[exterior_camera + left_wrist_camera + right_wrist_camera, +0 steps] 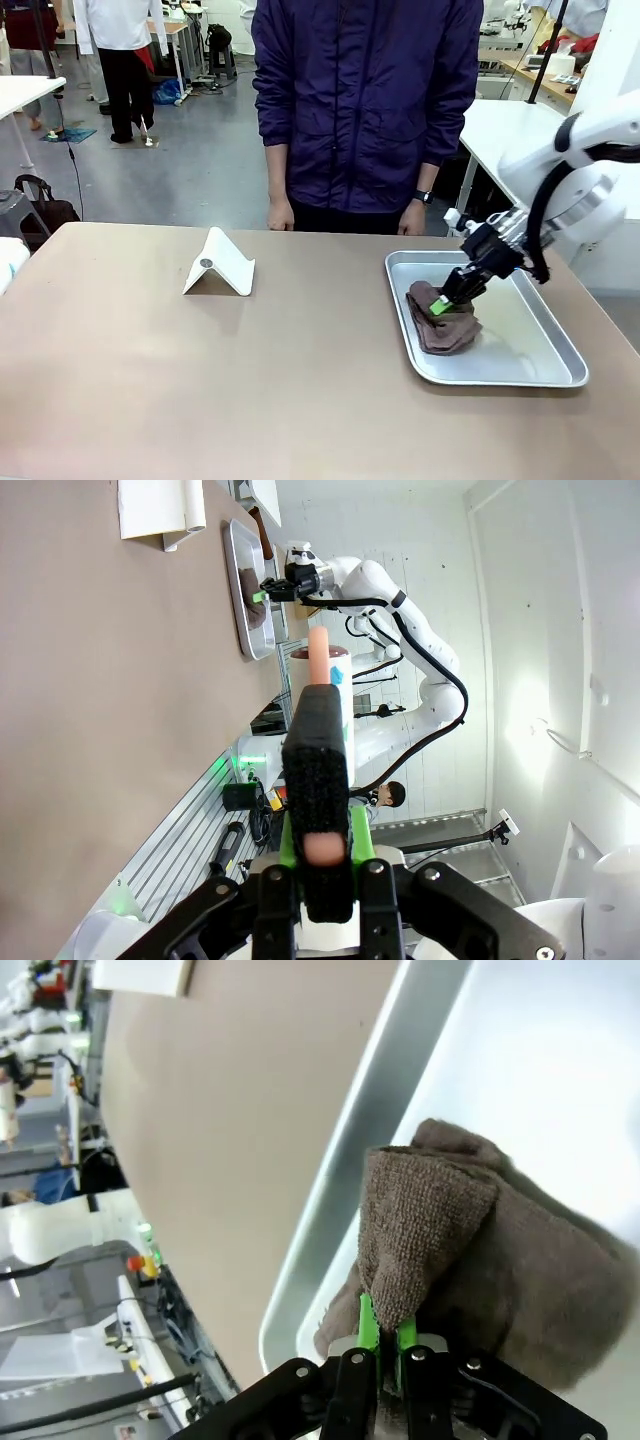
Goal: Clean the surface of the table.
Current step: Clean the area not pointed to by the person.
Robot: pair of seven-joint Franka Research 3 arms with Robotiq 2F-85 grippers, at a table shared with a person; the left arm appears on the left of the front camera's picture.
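Green pads of the right gripper [446, 303] were noted clamped on a raised fold of a brown terry cloth [446, 328], the jaws pinched shut on it. In the right wrist view, the gripper [386, 1332] was seen with the fold standing up between its fingertips and the rest of the cloth [510, 1260] bunched behind. The cloth was lying in the near-left part of a shiny metal tray [525, 335], close to the tray's rim [400, 1080].

The tray was set on the table [250, 390], toward the robot's right; the tan top [250, 1110] was recorded running past the tray's edge. A white folded stand [220, 264] was standing on the table, well apart from the tray, toward the far side.

The left gripper [318, 705] was held off the table [100, 700] with its fingers partly open; a pinkish, rounded thing could be made out between them. From that wrist, the stand [160, 510], the tray [243, 590] and the right gripper [262, 594] were seen farther off.

A person in a dark purple jacket [365, 100] was standing at the far edge, hands hanging just behind it.
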